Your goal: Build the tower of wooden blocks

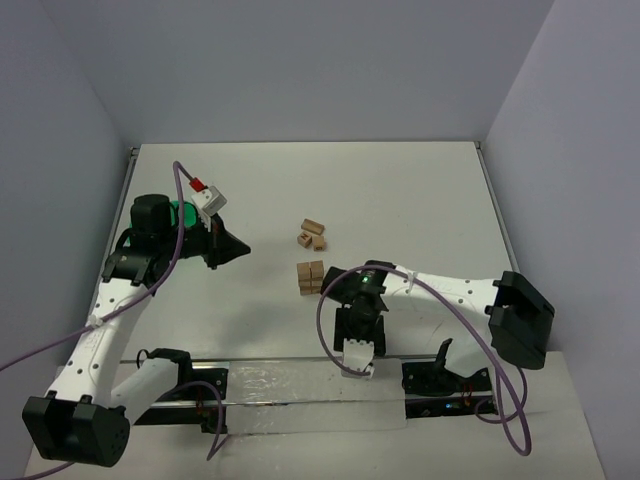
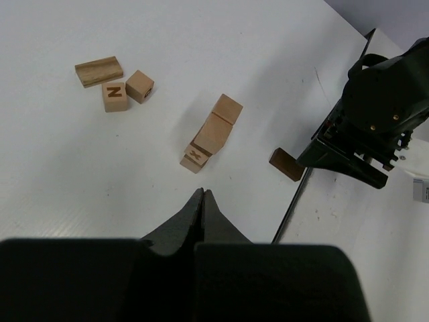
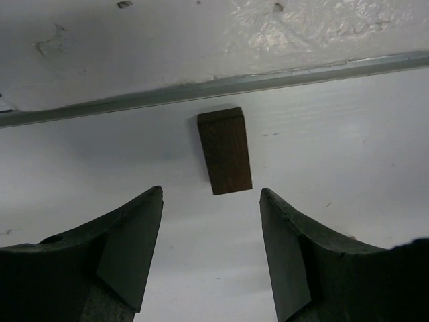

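Right wrist shows dark block, hidden overhead, below spread right gripper near tower; left gripper clenched, empty; white table, grey walls.

Your loose blocks are pale, bare, matt wood, and two carry dark, burnt-looking letters. The short stack is the same unvarnished wood. The single block by the rail looks a darker brown, with smooth faces. Your worktop is white and matt, faintly scuffed. The right fingers are dark matt plastic, and the rail looks like dull grey metal.
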Tool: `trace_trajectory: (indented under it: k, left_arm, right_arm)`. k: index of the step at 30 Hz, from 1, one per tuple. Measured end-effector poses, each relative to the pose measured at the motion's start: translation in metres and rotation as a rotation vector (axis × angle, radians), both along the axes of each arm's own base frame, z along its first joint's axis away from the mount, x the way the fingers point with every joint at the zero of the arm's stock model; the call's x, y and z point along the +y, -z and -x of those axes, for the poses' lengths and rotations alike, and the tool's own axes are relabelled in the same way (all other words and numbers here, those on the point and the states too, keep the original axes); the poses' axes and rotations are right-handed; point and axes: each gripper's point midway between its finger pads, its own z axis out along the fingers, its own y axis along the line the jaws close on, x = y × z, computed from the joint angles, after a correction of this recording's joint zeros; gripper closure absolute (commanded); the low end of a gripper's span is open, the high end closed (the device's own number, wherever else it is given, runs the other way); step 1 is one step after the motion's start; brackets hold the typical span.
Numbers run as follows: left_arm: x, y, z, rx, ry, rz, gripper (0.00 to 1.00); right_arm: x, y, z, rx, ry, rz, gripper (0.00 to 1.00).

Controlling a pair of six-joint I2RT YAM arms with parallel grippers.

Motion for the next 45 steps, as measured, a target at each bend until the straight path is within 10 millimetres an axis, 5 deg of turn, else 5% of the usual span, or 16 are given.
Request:
trace_trajectory:
  k: [16,23,29,35,45]
  left_arm:
    - [0.001,0.011,0.011,0.006,0.001,0.005,1.0]
    - [0.002,0.013,0.012,0.005,0.002,-0.001,0.99]
    - [0.003,0.014,0.011,0.007,-0.005,-0.007,0.96]
    - [0.008,0.012,-0.001,0.017,-0.061,-0.038,0.9]
    - [0.025,-0.037,-0.023,-0.072,-0.187,-0.073,0.87]
  right_arm:
    - [0.012,0.035,-0.001,-0.025,-0.055,0.048,0.28]
    - [0.009,0.046,-0.001,-0.01,-0.057,0.086,0.63]
    - [0.015,0.042,-0.002,0.005,-0.05,0.079,0.77]
    - [0.032,0.007,-0.007,0.081,0.125,0.016,0.91]
    - [0.034,-0.112,-0.061,0.137,0.732,-0.241,1.0]
